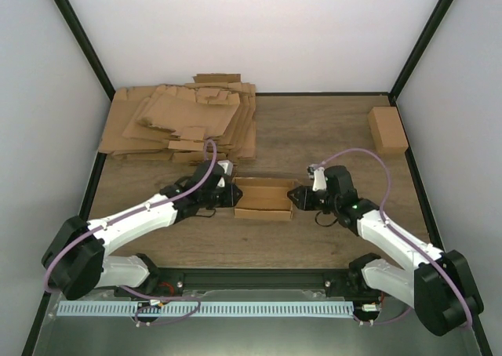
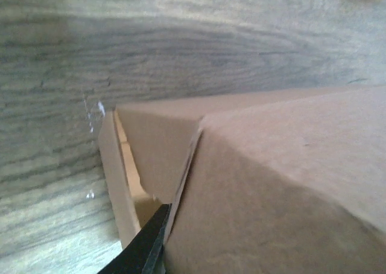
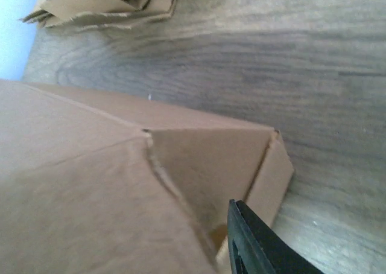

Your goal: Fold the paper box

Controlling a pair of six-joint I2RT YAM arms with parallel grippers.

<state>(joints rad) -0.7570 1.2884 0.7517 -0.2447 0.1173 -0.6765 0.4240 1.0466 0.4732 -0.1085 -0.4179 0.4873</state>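
Note:
The paper box [image 1: 263, 197] lies mid-table as a shallow brown open tray with raised walls. My left gripper [image 1: 230, 195] is at its left end and my right gripper [image 1: 297, 197] at its right end. In the left wrist view one black finger [image 2: 145, 244] sits inside the corner of the box [image 2: 271, 189], pressed against an end flap that hides the other finger. The right wrist view mirrors this. There a black finger [image 3: 259, 244] is inside the box [image 3: 205, 165], and a large flap covers its partner. Both grippers appear shut on the end flaps.
A thick heap of flat cardboard sheets [image 1: 184, 121] fills the back left of the table, its edge also in the right wrist view [image 3: 108, 2]. A small closed brown carton [image 1: 388, 128] stands at the back right. Black frame posts and white walls bound the wooden table [image 1: 314, 128].

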